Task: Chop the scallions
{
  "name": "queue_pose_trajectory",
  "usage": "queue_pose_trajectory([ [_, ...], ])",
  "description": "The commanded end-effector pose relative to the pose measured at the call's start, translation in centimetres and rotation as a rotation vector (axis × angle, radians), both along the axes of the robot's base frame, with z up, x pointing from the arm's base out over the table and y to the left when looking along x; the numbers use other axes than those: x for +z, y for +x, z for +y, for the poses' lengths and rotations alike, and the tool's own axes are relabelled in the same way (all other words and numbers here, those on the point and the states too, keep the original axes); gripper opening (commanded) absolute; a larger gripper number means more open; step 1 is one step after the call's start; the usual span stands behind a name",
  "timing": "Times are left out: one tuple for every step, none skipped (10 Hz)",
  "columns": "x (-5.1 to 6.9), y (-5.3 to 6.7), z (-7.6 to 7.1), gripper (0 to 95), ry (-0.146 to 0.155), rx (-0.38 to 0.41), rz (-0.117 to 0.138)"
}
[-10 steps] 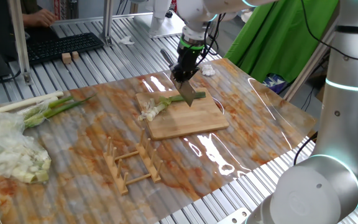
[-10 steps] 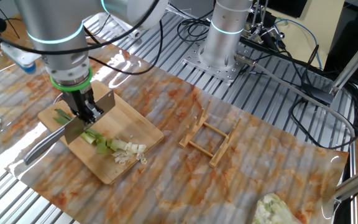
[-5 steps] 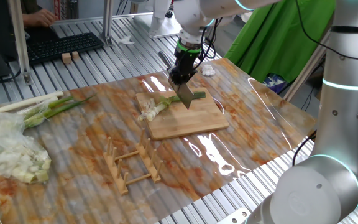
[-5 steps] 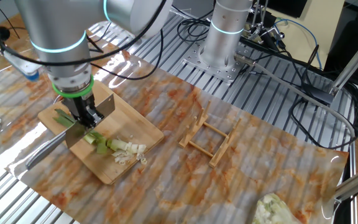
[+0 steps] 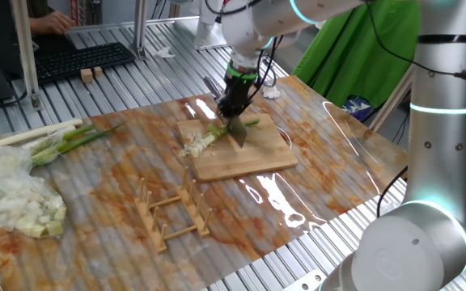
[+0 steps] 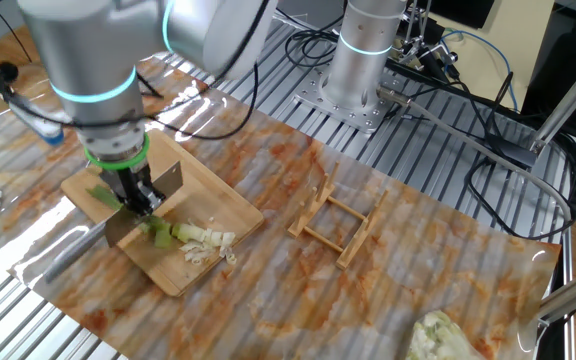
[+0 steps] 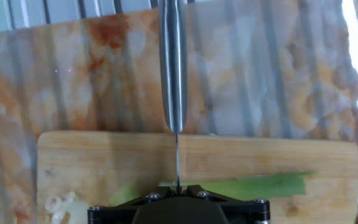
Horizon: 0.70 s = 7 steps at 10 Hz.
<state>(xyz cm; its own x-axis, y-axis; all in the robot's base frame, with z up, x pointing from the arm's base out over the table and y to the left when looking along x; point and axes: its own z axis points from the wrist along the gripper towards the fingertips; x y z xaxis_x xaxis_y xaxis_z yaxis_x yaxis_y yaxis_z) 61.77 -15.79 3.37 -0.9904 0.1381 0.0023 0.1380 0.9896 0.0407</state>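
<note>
My gripper is shut on a knife, whose blade stands edge-down across the scallions on the wooden cutting board. In the other fixed view the gripper hides part of the stalk. Short white and pale-green bits lie just beyond the blade. In the hand view the knife runs straight away from the gripper, a green leaf lies to its right, and cut bits lie at the lower left.
A wooden rack stands in front of the board. A bundle of whole stalks and a pale heap in clear plastic lie at the left. A second robot's base and cables sit at the far side.
The gripper and knife have come down a little on the stalk. The rest has not moved.
</note>
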Motion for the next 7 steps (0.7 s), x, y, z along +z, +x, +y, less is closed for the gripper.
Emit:
queue_pose_trajectory([
  [-1.2,0.1,0.2,0.0,-0.011,-0.004,0.010],
  [0.4,0.1,-0.1,0.0,-0.013,-0.001,0.035],
  [2.1,-0.1,-0.6,0.0,-0.022,0.007,0.056],
  [2.4,-0.2,-0.6,0.0,-0.015,0.002,0.057],
  [2.8,-0.4,-0.7,0.0,-0.027,0.002,0.058],
  [3.2,-0.5,-0.8,0.0,-0.025,-0.008,0.066],
  [3.7,-0.6,-0.9,0.0,-0.016,-0.018,0.070],
])
